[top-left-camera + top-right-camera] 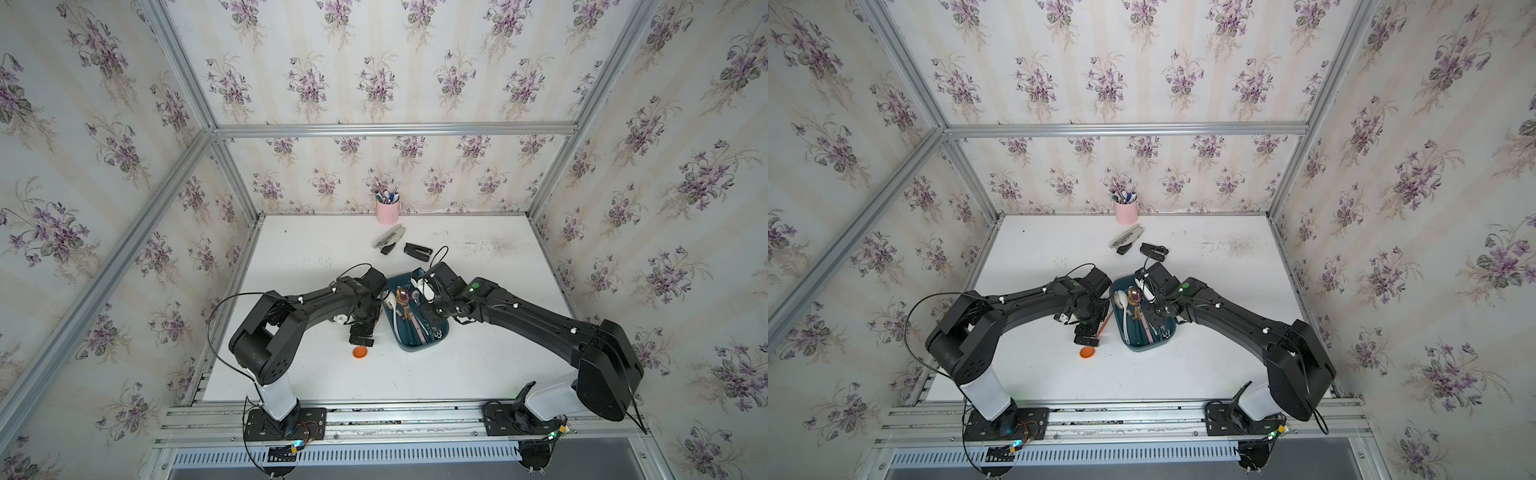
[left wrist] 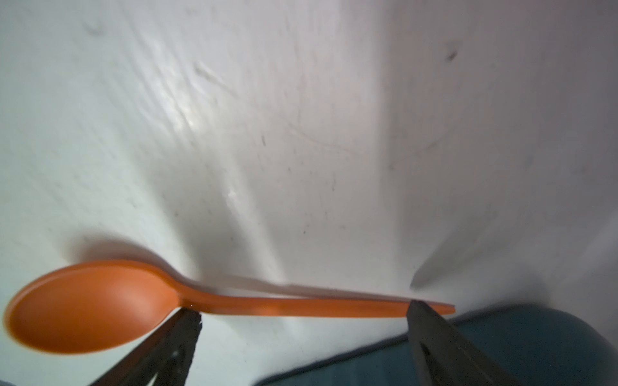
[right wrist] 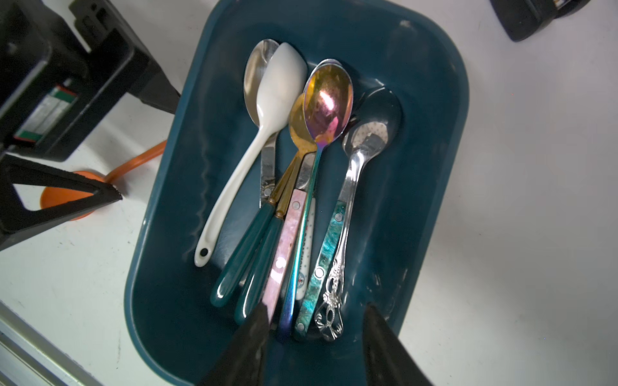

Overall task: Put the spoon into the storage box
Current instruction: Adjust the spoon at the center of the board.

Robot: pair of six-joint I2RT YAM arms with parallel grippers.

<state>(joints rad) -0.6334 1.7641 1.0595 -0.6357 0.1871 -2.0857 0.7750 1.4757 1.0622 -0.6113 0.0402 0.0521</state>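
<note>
One spoon outside: orange spoon [image 2: 230, 305], bowl on the table [image 2: 301, 133], just beside the storage box [image 3: 444, 100] on its left-arm side; handle tip reaches the box wall, contact unclear.
Look: one-piece matte orange plastic, wide shallow bowl, thin flat handle.
Axis: handle runs fingertip to fingertip of the left gripper [image 2: 302, 308], not across it, so a wrist turn is likely needed before pinching.
Left gripper: fully spread, empty, directly over the handle; nearer arm.
Right gripper [image 3: 317, 306]: half spread, empty, above the box interior.
</note>
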